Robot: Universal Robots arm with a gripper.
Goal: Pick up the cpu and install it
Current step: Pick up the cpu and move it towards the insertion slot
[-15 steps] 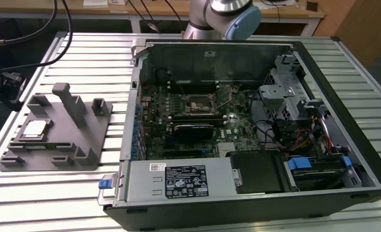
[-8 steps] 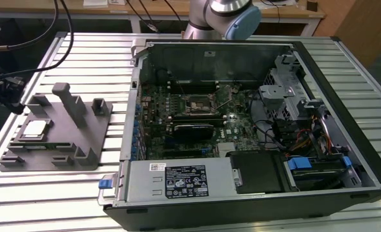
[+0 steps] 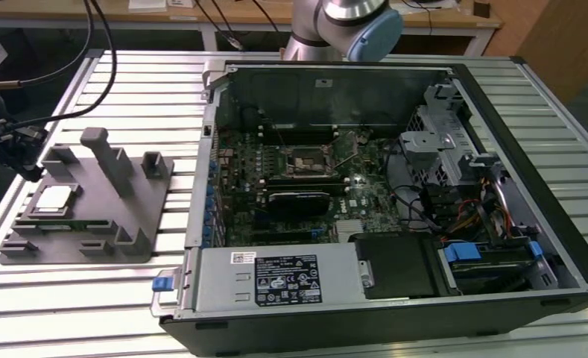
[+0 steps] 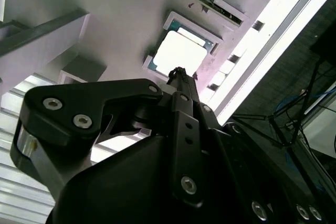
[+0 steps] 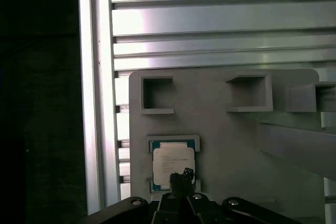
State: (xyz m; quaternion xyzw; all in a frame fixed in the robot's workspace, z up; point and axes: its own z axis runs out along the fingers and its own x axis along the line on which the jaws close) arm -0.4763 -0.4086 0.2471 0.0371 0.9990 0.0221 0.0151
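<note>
CPU [image 5: 172, 162] is lying flat in a shallow square pocket of a grey holder block [image 5: 220, 124], directly beneath the gripper [image 5: 181, 176], with its pale metal top facing up and a thin greenish edge showing around it. In both wrist views the gripper's dark tip is hanging over the near edge of the chip. It is not touching the metal top.

The gripper [image 4: 178, 73] is showing its fingers drawn together into one narrow point, with no gap visible between them and nothing clamped in them. In the second wrist view the CPU [image 4: 181, 53] is glaring bright just beyond that point, framed by the pocket's raised lip, and the holder block [image 4: 131, 19] is spreading out past it.

Beyond the gripper in the first wrist view, two small open-sided brackets are standing on the holder block, and further out the ribbed metal tabletop [image 5: 210, 24] is running in long slats.

In the exterior view the CPU [image 3: 55, 197] is resting near the holder block's [image 3: 139, 216] outer side, with a long green strip module [image 3: 65, 224] lying just beside it. The block is sitting on the tabletop [image 3: 124, 82] at the exterior view's left. An opened computer case [image 3: 562, 224] is lying well apart from the gripper's spot, at the exterior view's right, with its motherboard socket [image 3: 308, 160] exposed. The arm [image 3: 343, 22] is rising behind the case.
</note>
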